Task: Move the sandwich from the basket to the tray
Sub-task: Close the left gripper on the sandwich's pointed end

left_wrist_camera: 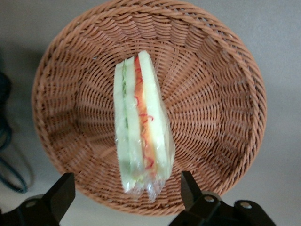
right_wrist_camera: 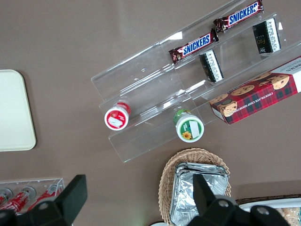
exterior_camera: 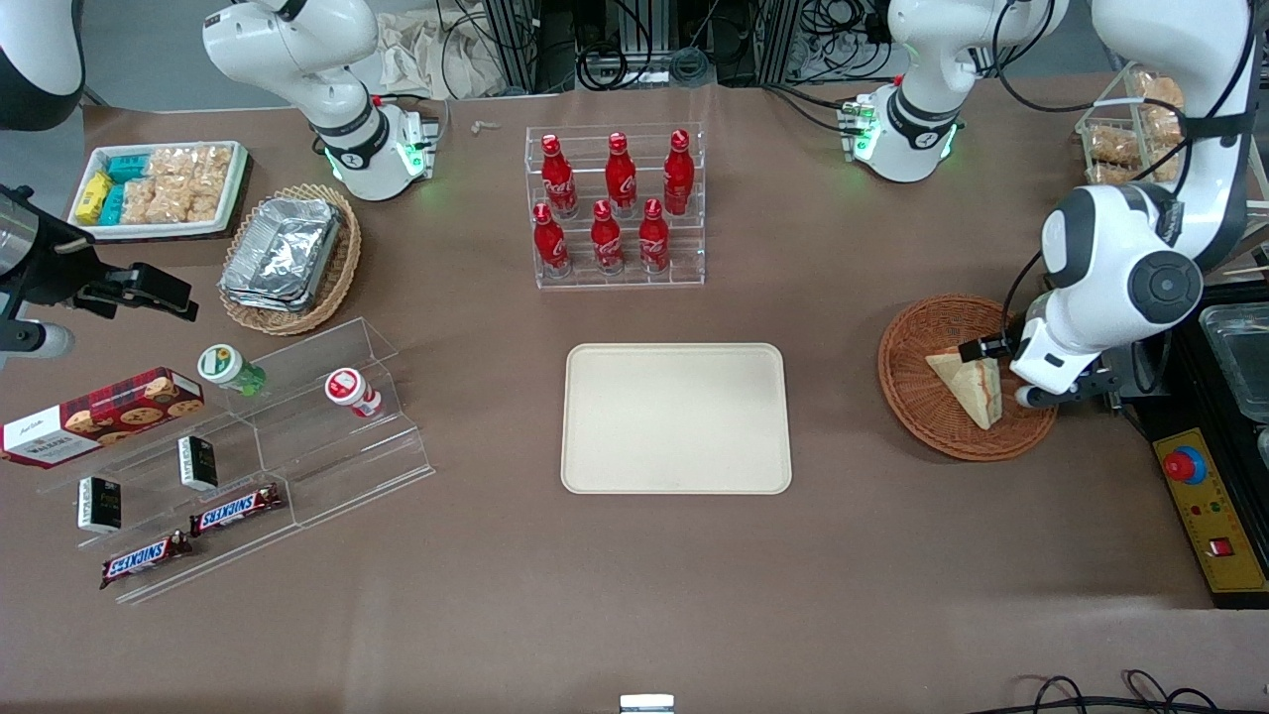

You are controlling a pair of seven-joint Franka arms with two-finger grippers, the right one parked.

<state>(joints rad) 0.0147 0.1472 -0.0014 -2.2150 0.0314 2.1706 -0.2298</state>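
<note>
The sandwich (exterior_camera: 970, 382), a wrapped wedge of pale bread with red and green filling, stands on edge in the round reddish-brown wicker basket (exterior_camera: 927, 332). My gripper (exterior_camera: 1031, 395) hangs above the basket, on the side toward the working arm's end of the table. In the left wrist view the gripper (left_wrist_camera: 127, 193) is open; its black fingers (left_wrist_camera: 190, 190) stand wide on either side of the sandwich's (left_wrist_camera: 141, 122) near end without touching it. The basket (left_wrist_camera: 211, 94) fills that view. The cream-beige tray (exterior_camera: 676, 416) lies flat at the table's middle, bare.
A clear rack of red bottles (exterior_camera: 617, 203) stands farther from the camera than the tray. Toward the parked arm's end are an oval basket of foil containers (exterior_camera: 288, 256), a white snack tray (exterior_camera: 159, 188) and a stepped acrylic shelf (exterior_camera: 248, 446). A control box (exterior_camera: 1210, 516) sits beside the basket.
</note>
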